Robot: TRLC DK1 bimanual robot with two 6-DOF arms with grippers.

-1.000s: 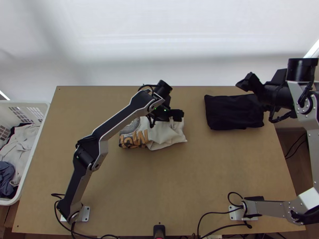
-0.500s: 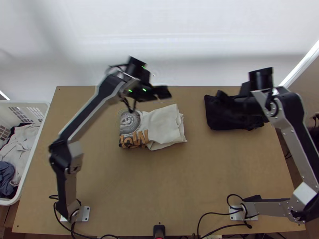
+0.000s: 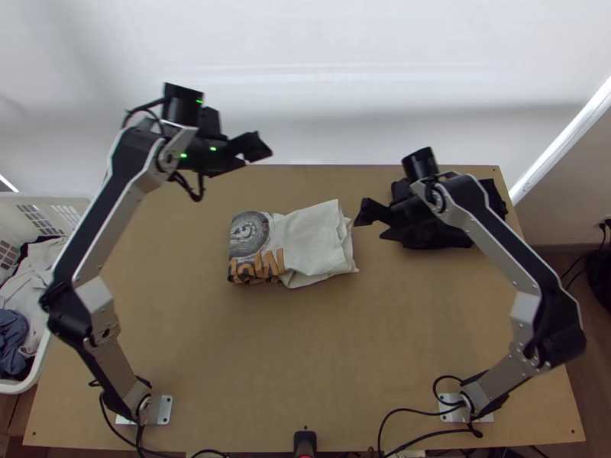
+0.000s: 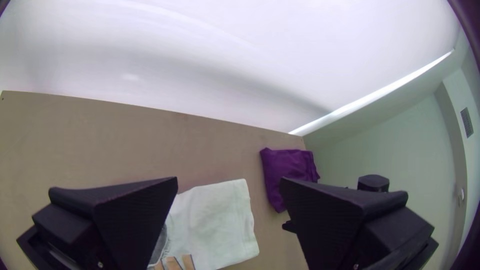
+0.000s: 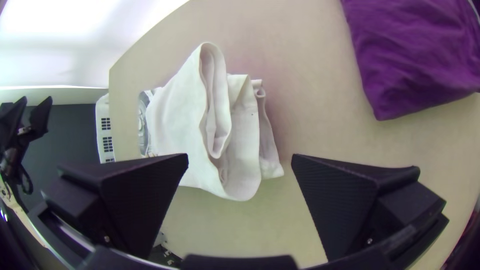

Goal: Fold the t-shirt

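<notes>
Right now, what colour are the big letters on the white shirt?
The letters are orange-brown, and they show best in the top view.

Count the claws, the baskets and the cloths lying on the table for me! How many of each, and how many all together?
Claws: 2 (left claw, right claw)
Baskets: 1 (white basket)
Cloths on the table: 2 (pale shirt, dark cloth)
Total: 5

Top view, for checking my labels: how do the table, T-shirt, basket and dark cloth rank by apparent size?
1. Table
2. Basket, cut off by the view's edge
3. T-shirt and dark cloth: unsure, as the right arm partly covers the latter
</notes>
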